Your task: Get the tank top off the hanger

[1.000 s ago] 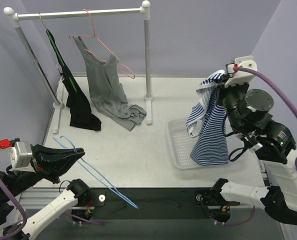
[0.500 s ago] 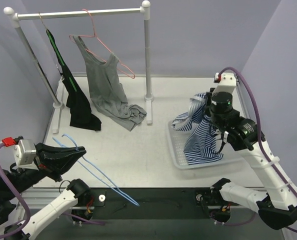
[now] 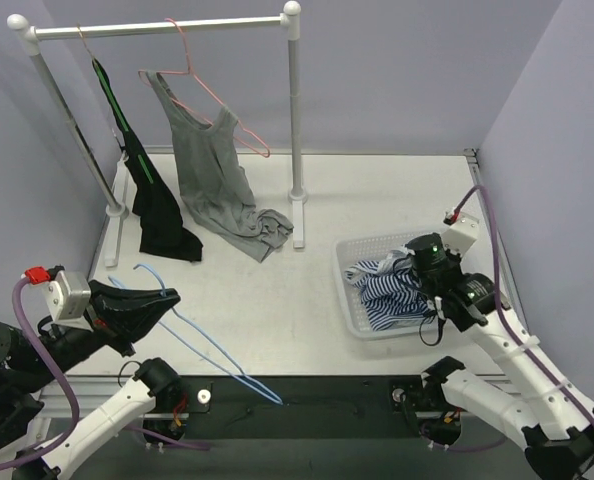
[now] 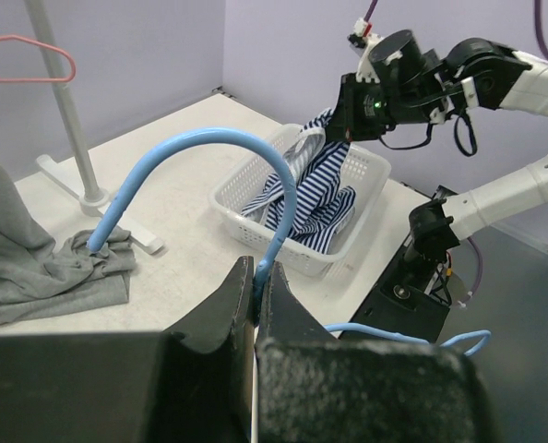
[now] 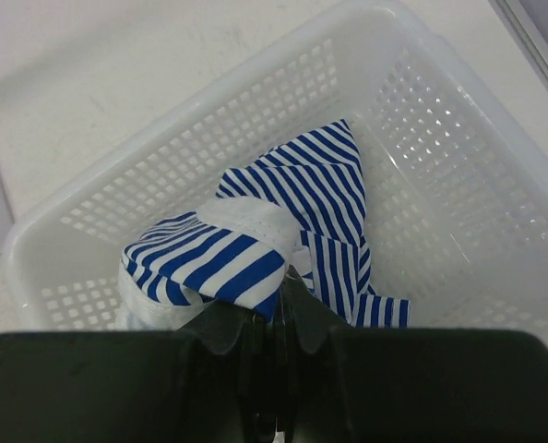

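While the table is carrying the whole scene, the main step of the task is looking done to me. The striped tank top is lying crumpled inside the white basket on the right side, fully apart from the blue hanger. That hanger is hanging bare in the left gripper near the front left edge, with the jaws pressing together on its wire. The right gripper is reaching down into the basket, and its jaws are pinching a fold of the striped cloth. I am judging that only the letting go of the cloth, and perhaps the putting down of the hanger, is remaining.

Counting from big to small, I am seeing:
- one table
- one clothes rack
- one basket
- three garments: the grey tank top and the black garment on the rack, and the striped one
- three hangers: the blue one, the pink hanger and a thin hanger under the black garment
- two grippers
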